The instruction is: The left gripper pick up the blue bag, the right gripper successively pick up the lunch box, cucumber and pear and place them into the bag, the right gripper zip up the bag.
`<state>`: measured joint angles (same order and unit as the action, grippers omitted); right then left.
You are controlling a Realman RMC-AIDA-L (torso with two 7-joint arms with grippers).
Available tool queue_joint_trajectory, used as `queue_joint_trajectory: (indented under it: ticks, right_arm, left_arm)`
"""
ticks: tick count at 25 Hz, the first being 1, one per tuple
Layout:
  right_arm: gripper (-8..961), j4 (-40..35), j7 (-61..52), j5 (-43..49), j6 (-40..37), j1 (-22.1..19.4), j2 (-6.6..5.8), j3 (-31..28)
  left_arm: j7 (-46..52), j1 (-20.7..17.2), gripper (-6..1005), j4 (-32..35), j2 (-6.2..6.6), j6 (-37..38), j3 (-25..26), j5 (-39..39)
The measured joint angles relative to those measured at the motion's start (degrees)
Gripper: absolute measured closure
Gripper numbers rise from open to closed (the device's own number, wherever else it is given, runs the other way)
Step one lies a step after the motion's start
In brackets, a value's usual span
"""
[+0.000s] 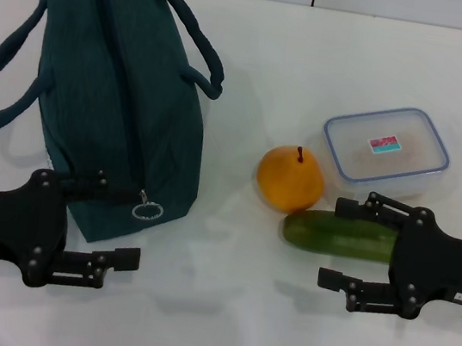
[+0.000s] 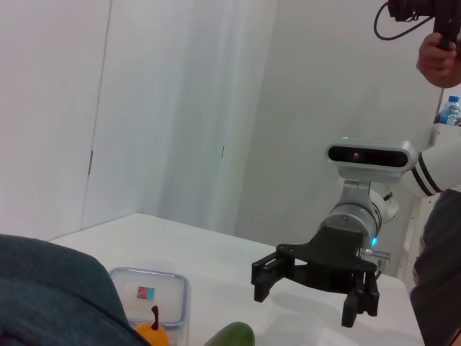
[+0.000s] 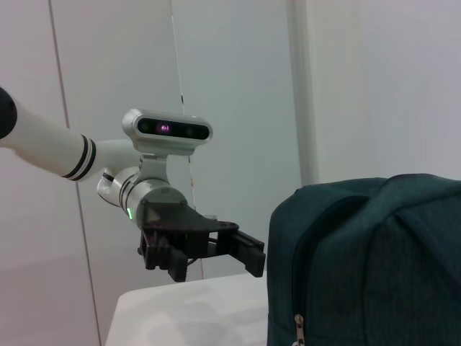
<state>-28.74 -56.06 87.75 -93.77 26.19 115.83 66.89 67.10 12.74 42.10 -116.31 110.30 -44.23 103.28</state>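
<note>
A dark blue-green bag lies on the white table at the left, its zipper shut with the ring pull at the near end. A clear lunch box, an orange pear and a green cucumber lie to the right. My left gripper is open and empty at the bag's near end, close to the ring pull. My right gripper is open and empty, its jaws in the air well above the cucumber. The left wrist view shows the right gripper open; the right wrist view shows the left gripper beside the bag.
The bag's two handles spread out to either side. A person stands beyond the table's right side in the left wrist view. Bare table lies along the front edge between my arms.
</note>
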Motion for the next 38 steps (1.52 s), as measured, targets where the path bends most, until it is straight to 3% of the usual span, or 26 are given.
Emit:
queue_joint_trajectory:
  ticks: [12,18,20,31,37,38]
  right_arm:
    - [79,0.49,0.01,-0.09,0.08,0.06,-0.04,-0.01]
    - [80,0.53,0.0,-0.12,0.13,-0.01,0.0,-0.25]
    - [80,0.53,-0.01,-0.12,0.34,0.0,0.01,-0.28]
    - [80,2.76,1.5,-2.93,0.37,-0.21,0.05,-0.42]
    - [80,4.27,4.25,-5.48,0.33,-0.81,0.08,-0.43]
    - [80,4.27,4.25,-5.48,0.33,-0.81,0.08,-0.43]
  left_arm:
    - [0.36,-0.06,205,0.0,0.0,0.51,0.19,-0.29]
    - [3.11,-0.53,208,0.06,1.2,1.22,0.84,-6.66]
    - [4.9,-0.41,208,0.25,1.53,1.25,2.25,-8.04]
    - [25.35,5.46,213,2.33,1.71,-0.42,22.55,-9.64]
    - [38.4,6.14,216,11.55,2.31,-8.46,23.99,-5.0]
    - [45.34,6.19,216,16.23,2.83,-12.07,24.17,-2.48]
